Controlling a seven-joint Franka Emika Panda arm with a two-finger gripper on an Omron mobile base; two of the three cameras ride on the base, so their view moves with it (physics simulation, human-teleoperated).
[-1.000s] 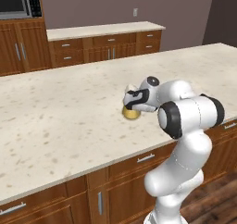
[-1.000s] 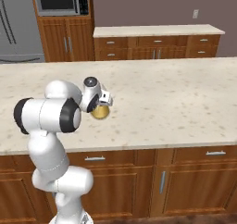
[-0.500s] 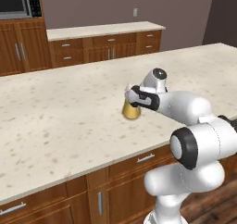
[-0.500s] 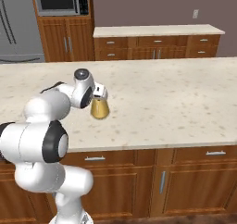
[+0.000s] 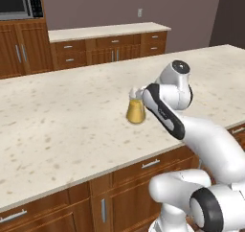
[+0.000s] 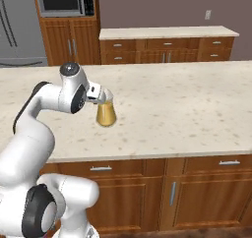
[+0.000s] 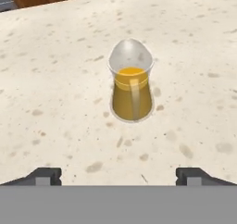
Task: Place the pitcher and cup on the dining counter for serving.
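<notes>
While pitcher [image 7: 132, 86] stands upright on dining counter [image 7: 55, 93], pincer [image 7: 118, 177] spread wide (holding nothing), just clear of it

One pitcher [image 7: 132, 86] – one dining counter [image 5: 57, 130] – one microwave [image 6: 63, 0].

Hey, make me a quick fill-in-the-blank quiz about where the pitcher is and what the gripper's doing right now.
1. The pitcher stands upright on the dining ____.
2. The liquid in the pitcher is amber-____.
3. The gripper has its jaws ____, with nothing between them.
4. High on the back wall of cabinets sits a ____.

Missing words: counter; orange; open; microwave
</notes>
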